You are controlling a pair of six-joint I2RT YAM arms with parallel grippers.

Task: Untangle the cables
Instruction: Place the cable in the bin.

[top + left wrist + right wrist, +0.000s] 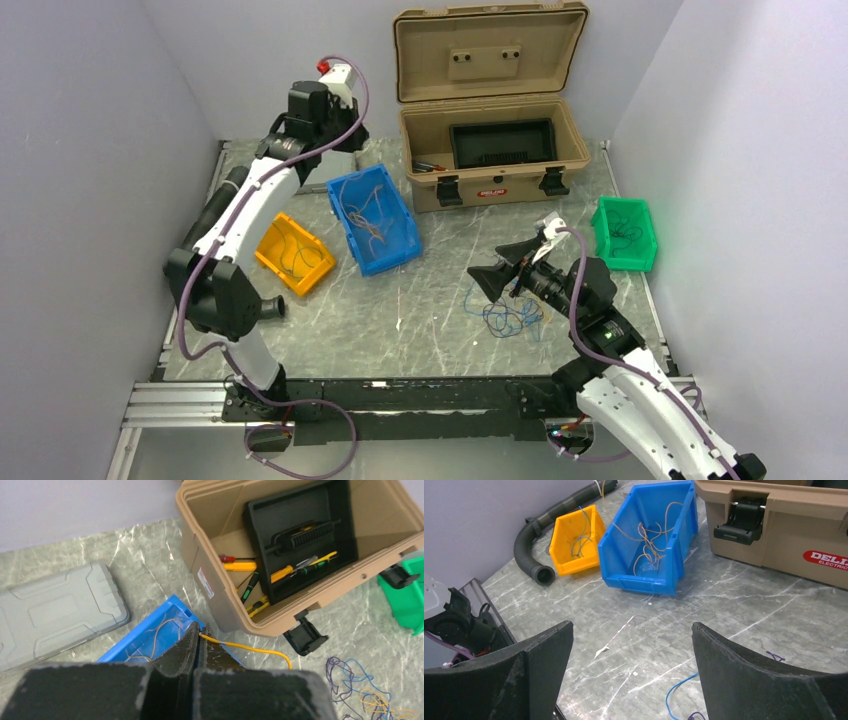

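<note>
The left tool [199, 636] is shut tight, its two pads pressed together on one end of a yellow cable [250, 649]. The cable runs out from the pads to the right and goes out of sight behind the tool. This tool hangs over the blue bin [150, 640], which sits toward the far edge of the surface [420, 320], left of the middle. Orange strands [649, 545] lie loose inside that bin.

The right tool [632, 626] stands wide open with nothing between its fingers [544, 660]. It is high over the surface, toward the right side. The tangle [505, 315] of thin blue, purple and yellow cables lies on the surface under and in front of it, nearer the near edge than the far one. In the right wrist view only a blue loop [679, 690] of it shows between the fingers, and neither finger touches it.

A yellow bin [293, 255] sits near the left edge, just beside the blue bin, with a few thin strands in it. A green bin [625, 232] sits at the right edge with a thin strand inside. A tan toolbox [490, 150] stands at the far edge with its lid up, and a black tray [300, 535] of hand tools is inside it. A black corrugated hose [524, 545] curves along the left edge behind the yellow bin.
</note>
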